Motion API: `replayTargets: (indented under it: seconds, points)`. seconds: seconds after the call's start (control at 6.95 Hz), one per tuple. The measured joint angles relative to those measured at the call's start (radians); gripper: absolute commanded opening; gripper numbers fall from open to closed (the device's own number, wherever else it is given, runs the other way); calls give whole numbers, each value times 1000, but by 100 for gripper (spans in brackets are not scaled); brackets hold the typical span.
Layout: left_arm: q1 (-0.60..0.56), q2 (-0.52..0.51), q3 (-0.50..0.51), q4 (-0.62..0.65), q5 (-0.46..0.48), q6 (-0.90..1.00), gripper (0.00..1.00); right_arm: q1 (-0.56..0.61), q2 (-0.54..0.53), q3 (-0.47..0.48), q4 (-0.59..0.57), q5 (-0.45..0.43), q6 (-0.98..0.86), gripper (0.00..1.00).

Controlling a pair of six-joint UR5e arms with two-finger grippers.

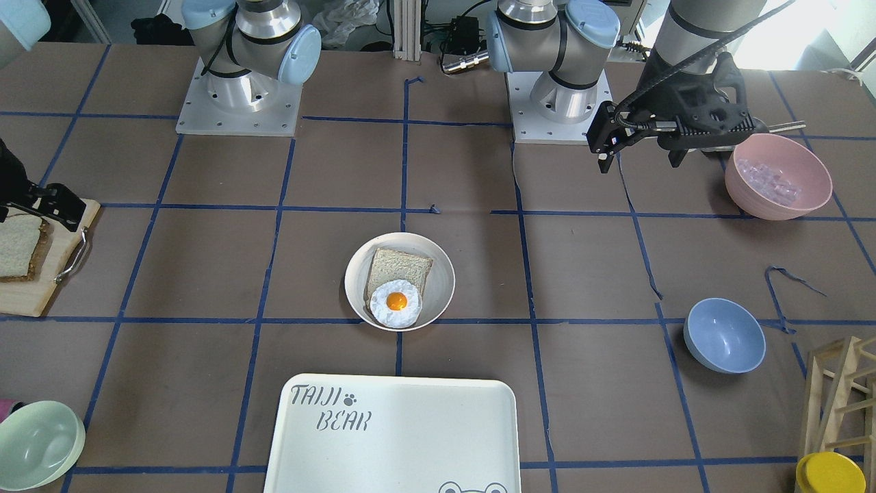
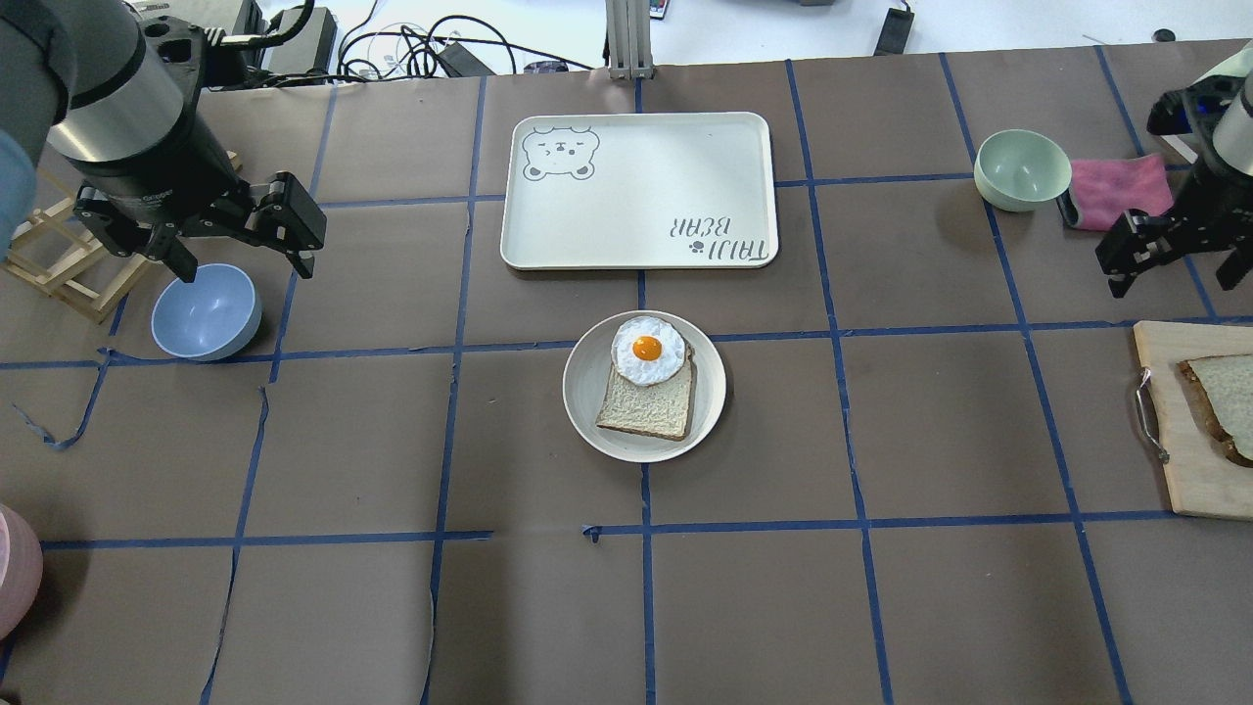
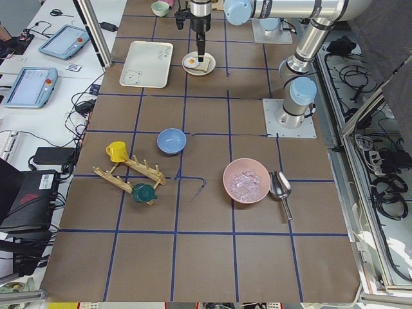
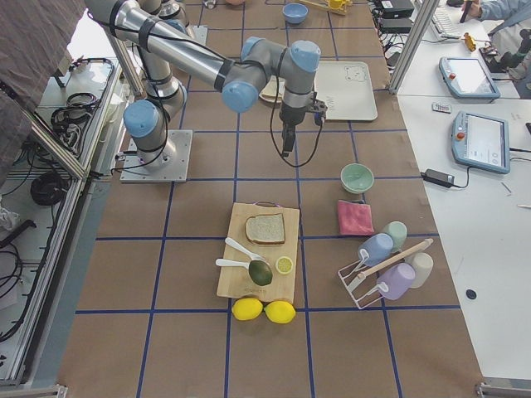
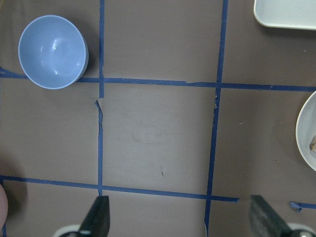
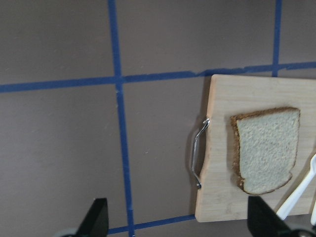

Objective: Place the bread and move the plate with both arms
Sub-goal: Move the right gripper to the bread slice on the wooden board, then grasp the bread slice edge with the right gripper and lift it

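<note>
The bread [image 2: 1224, 397], with a dark brown crust, lies on a wooden cutting board [image 2: 1175, 460] at the right edge; it also shows in the right wrist view [image 6: 266, 150] and the front view [image 1: 19, 246]. The round cream plate [image 2: 587, 401] sits mid-table and holds a paler slice [image 2: 651, 403] with a fried egg [image 2: 647, 349] on it. My right gripper [image 2: 1170, 279] is open and empty, held above the table left of the board. My left gripper [image 2: 245, 264] is open and empty, held high near the blue bowl, far from the plate.
The TAIJI BEAR tray [image 2: 636, 191] lies just beyond the plate. A blue bowl [image 2: 206, 313] and a wooden rack [image 2: 59, 264] are at the left. A green bowl [image 2: 1021, 168] and a pink cloth [image 2: 1116, 186] are at the far right. A pink bowl [image 1: 777, 178] holds ice.
</note>
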Motion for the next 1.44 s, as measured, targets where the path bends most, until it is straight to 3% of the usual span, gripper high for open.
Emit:
replayTargets:
  seconds: [0.14,0.43,1.01,1.15,1.3,1.44]
  points:
    - [0,-1,0,0,1,0,100,-70,40,64,-122,-4,-51,63]
    - [0,-2,0,0,0,0,100,-156,119,133,-253,-4,-101,61]
    - [0,-3,0,1,-6,0,100,-213,217,147,-361,-12,-167,58]
    - [0,1,1,0,-14,0,100,-214,229,148,-372,-16,-169,53]
    - [0,6,1,-3,-30,0,100,-215,234,148,-375,-20,-171,30]
    - [0,4,1,-3,-44,-6,100,-216,235,149,-376,-24,-171,24]
